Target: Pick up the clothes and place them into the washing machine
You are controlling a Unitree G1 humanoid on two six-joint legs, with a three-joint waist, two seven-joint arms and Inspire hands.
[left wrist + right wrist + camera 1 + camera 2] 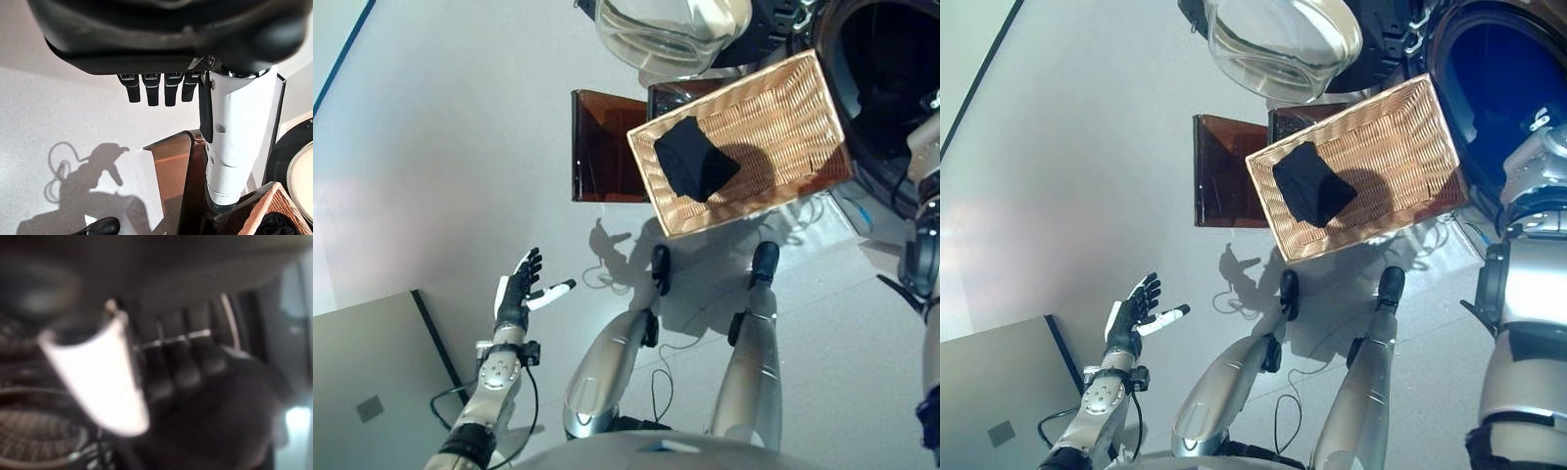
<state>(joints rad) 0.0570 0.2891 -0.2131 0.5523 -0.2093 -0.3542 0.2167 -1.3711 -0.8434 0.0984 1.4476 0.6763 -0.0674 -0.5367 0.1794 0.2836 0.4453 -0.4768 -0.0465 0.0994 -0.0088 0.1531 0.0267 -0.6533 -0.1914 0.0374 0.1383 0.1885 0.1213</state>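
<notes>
A black cloth (1312, 191) lies crumpled in the left part of a wicker basket (1405, 147), in front of the washing machine's open drum (1508, 78). My right arm reaches up into the drum mouth at the far right. In the right wrist view my right hand (186, 362) shows blurred, its fingers curled over a dark cloth (225, 426), with the basket's woven wicker beside it. My left hand (517, 289) hangs open over the floor at the lower left, far from the basket and holding nothing.
The washer's round glass door (1278, 44) stands swung open at the top centre. The basket rests on a brown translucent stand (1219, 171). A grey flat-topped box (999, 392) sits at the lower left by my left arm.
</notes>
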